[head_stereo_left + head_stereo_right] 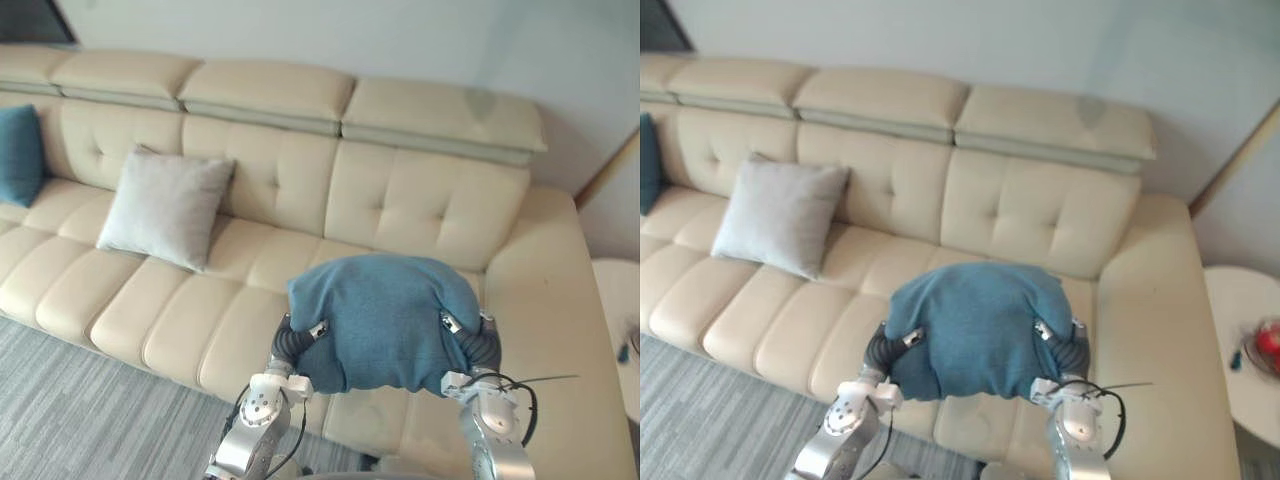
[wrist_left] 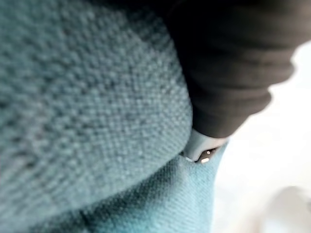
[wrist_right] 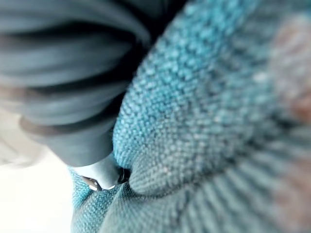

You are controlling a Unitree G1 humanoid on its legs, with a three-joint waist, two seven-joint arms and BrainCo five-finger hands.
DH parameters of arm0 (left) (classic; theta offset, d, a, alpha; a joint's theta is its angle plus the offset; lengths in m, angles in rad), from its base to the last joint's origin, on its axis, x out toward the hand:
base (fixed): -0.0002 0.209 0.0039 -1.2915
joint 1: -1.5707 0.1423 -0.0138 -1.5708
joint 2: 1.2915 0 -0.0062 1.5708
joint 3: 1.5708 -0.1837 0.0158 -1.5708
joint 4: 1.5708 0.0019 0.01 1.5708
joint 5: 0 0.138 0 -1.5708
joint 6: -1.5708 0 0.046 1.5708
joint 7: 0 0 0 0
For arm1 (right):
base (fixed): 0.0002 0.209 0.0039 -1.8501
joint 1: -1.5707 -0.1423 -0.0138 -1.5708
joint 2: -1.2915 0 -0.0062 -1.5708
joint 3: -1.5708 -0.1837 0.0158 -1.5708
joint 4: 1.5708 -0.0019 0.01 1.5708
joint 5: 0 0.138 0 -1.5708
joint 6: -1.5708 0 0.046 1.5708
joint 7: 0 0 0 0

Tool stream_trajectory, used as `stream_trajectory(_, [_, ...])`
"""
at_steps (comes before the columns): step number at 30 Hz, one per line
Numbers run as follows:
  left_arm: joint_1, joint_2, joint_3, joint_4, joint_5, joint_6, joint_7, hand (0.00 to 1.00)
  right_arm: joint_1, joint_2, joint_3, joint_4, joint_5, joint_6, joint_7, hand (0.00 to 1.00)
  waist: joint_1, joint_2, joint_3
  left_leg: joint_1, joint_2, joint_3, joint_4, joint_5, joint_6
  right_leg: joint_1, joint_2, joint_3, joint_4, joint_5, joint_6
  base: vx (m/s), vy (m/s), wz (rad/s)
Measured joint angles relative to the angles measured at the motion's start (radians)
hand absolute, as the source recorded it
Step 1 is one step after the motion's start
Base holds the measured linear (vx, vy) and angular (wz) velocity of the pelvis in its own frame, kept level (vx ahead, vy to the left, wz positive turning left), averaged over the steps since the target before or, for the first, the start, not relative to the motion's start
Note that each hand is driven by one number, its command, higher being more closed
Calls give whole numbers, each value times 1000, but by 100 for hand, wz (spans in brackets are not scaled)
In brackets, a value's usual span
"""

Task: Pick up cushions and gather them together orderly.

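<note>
1. Left eye view: the teal cushion is held above the sofa seat, pressed between the left hand and the right hand; both clasp it.
2. The grey cushion and the second teal cushion lean on the backrest, apart; gathering looks barely begun.

Silver-grey arms w/ rounded joints; dark ribbed cover on L robot hand & R robot hand

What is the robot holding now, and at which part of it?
The blue cushion, between the left hand at its left side and the right hand at its right side.
</note>
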Motion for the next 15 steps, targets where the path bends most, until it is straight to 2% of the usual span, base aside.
stream_trajectory(1, [-5,-19,0,-2,1,-2,0,100,-12,-2,-12,1,0,-1,-3,100,4,18,-12,20,9,-86,-236,88,-7,1,2,22,0,-4,11,213,212,-38])
stream_trajectory(2, [-5,-25,0,-6,2,-2,0,100,-12,-4,-18,1,0,-1,-3,100,4,29,-18,27,13,-118,-302,164,-15,2,8,33,0,-8,30,216,278,-51])
stream_trajectory(3, [-4,-24,-1,-15,3,-3,0,100,-14,1,-23,14,0,-3,-4,100,9,30,-33,50,5,-173,-341,164,-89,4,6,73,-2,-26,69,184,237,-37])
stream_trajectory(4, [-9,-12,-1,-15,7,-2,0,100,-14,14,-28,35,-1,-1,-5,100,8,5,-43,62,-27,-170,-367,162,-89,0,-22,94,-6,-31,78,182,273,-26])
stream_trajectory(6, [-6,5,-1,-15,11,3,0,100,-14,52,-39,72,-2,7,-5,100,-4,-33,-39,100,-55,-139,-395,160,-81,2,-53,129,-5,-21,90,106,238,-21])
stream_trajectory(8, [14,22,-3,-15,11,5,0,100,-10,69,-37,95,-5,17,3,100,-1,-39,-43,141,-66,-97,-429,156,-73,2,-62,176,-8,1,103,36,164,-51])
stream_trajectory(15, [16,27,-21,-14,20,15,0,100,24,82,-42,107,-5,22,1,100,-5,-42,-44,198,-80,-16,-510,169,-68,-2,-65,257,-58,20,121,-35,28,-41])
